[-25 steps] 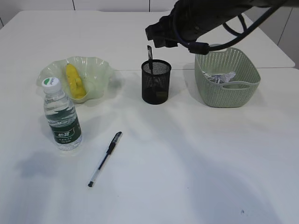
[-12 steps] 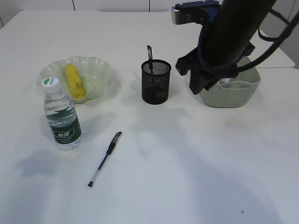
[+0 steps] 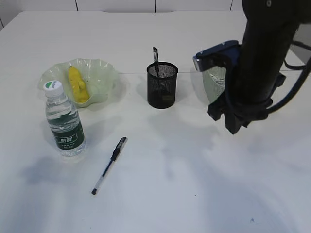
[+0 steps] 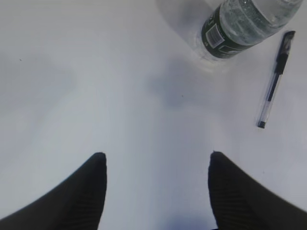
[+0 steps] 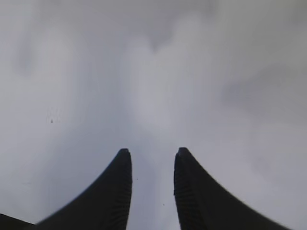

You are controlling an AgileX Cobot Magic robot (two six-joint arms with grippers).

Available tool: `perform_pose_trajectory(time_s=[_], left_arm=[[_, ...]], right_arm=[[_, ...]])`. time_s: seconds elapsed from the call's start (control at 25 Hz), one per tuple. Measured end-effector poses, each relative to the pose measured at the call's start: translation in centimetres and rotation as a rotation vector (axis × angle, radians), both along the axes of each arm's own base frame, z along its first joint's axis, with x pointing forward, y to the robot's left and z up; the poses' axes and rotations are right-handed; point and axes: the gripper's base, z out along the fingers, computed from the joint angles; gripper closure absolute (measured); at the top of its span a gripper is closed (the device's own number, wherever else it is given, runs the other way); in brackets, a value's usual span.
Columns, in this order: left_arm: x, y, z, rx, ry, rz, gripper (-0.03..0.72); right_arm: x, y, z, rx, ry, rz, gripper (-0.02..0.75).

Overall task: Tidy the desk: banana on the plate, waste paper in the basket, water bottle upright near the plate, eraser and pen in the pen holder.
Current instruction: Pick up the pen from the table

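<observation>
A yellow banana (image 3: 77, 83) lies on the green wavy plate (image 3: 104, 73). The water bottle (image 3: 63, 121) stands upright in front of the plate; it also shows in the left wrist view (image 4: 249, 24). A pen (image 3: 109, 165) lies flat on the table right of the bottle, also in the left wrist view (image 4: 274, 81). The black mesh pen holder (image 3: 162, 85) holds another pen (image 3: 155, 56). My right gripper (image 3: 233, 127) (image 5: 152, 152) is open and empty over bare table. My left gripper (image 4: 156, 155) is open and empty, short of the bottle. The eraser shows faintly through the mesh of the pen holder.
The green basket (image 3: 214, 82) is mostly hidden behind my right arm (image 3: 262, 58), and only a bit of the crumpled paper in it shows. The table's back edge runs behind the plate and holder.
My right arm has swung from above the pen holder and basket toward the front right, and now covers the basket. The objects have not moved.
</observation>
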Motion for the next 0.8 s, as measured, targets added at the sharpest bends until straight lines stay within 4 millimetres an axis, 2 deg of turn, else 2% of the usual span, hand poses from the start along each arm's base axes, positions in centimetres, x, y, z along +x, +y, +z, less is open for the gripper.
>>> perform_pose_trajectory(time_s=[0.16,0.4,0.68,0.8], left_arm=[[-0.1,0.0,0.0,0.002,0.0,-0.01,0.221],[-0.5,-0.8,0.3,0.004,-0.011,-0.049,0.221],[0.1,-4.8,2.8,-0.017,-0.093,-0.224,0.228],[1.0,-6.8,3.3,-0.034,-0.104,-0.294,0.278]], right_arm=[[-1.4,-1.7,-1.2,0.032,0.017,-0.049,0.509],[-2.8,-5.1,0.9,0.075,-0.046,-0.145,0.509],[-3.0,-5.7,1.7,0.089,-0.074,-0.164,0.509],[-3.0,-5.7,1.7,0.091,-0.072,-0.165,0.509]])
